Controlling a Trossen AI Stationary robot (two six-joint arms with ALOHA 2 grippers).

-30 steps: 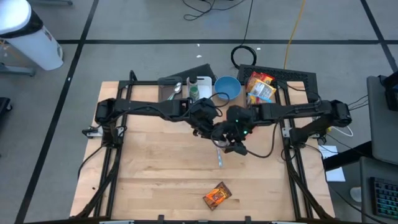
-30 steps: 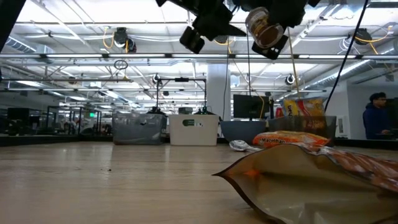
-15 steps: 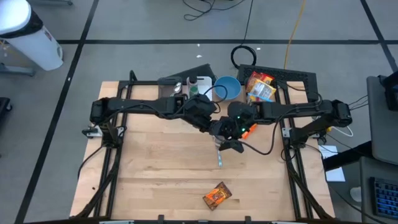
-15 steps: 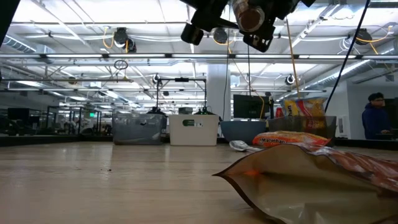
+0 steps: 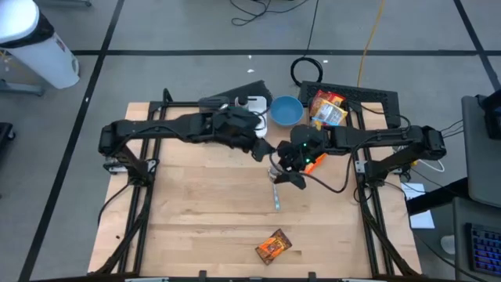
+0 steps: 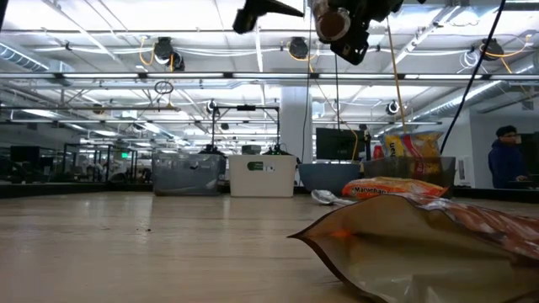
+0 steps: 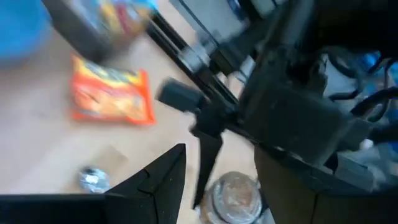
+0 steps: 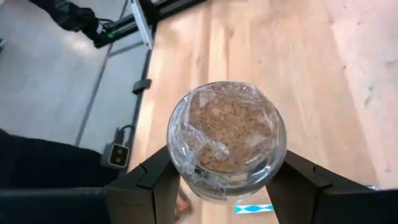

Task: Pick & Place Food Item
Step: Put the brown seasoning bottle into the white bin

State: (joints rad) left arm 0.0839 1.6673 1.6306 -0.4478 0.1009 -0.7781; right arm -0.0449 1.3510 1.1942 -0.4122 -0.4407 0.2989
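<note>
Clear plastic cup of crumbly food (image 8: 225,140) sits pinched in the right gripper (image 8: 225,186), high above the bench's middle; the left gripper (image 7: 217,186), fingers spread and apparently empty, has drawn back—handover looks complete.

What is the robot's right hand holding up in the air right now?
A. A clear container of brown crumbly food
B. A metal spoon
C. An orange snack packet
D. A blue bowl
A: the right wrist view shows the right hand with its fingers closed on either side of a clear container of brown crumbly food, and the low view shows it raised well above the table.
</note>
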